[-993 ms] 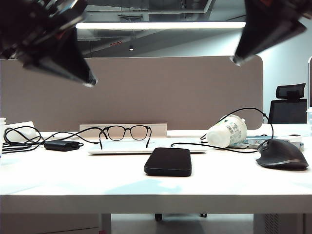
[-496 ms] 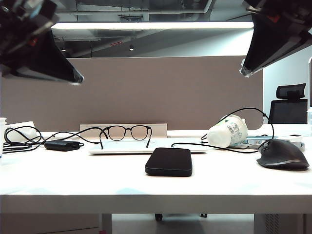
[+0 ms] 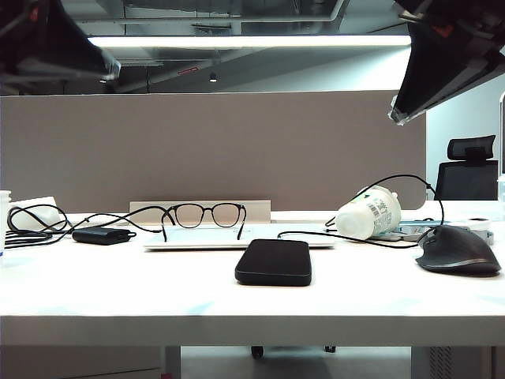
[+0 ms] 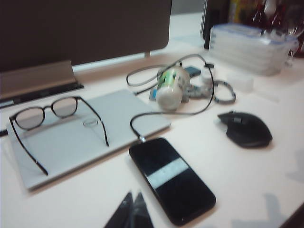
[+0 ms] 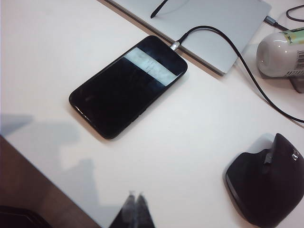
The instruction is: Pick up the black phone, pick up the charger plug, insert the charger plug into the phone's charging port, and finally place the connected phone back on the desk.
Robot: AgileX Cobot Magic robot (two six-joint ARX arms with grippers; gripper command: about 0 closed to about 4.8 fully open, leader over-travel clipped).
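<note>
Left pincer (image 4: 132, 203) clenched on nothing, hung high over the desk (image 3: 118, 292). Right pincer (image 5: 134, 203) likewise clenched and bare, aloft. Black phone (image 5: 128, 85) lay flat mid-desk beside closed laptop (image 4: 71, 137); charger plug (image 5: 175, 45) met its short edge.

A pair of thin dark-framed round-lens glasses (image 4: 52, 114) stands, temples unfolded, on a closed silver laptop (image 4: 118, 124). A white plastic bottle with a green label (image 3: 368, 212) lies on its side beside the laptop. A domed black computer mouse (image 5: 266, 185) sits nearby. A small black adapter brick (image 3: 100, 235) rests far left. Stacked clear containers (image 4: 251, 45), blurred, possibly lidded boxes, stand behind.
</note>
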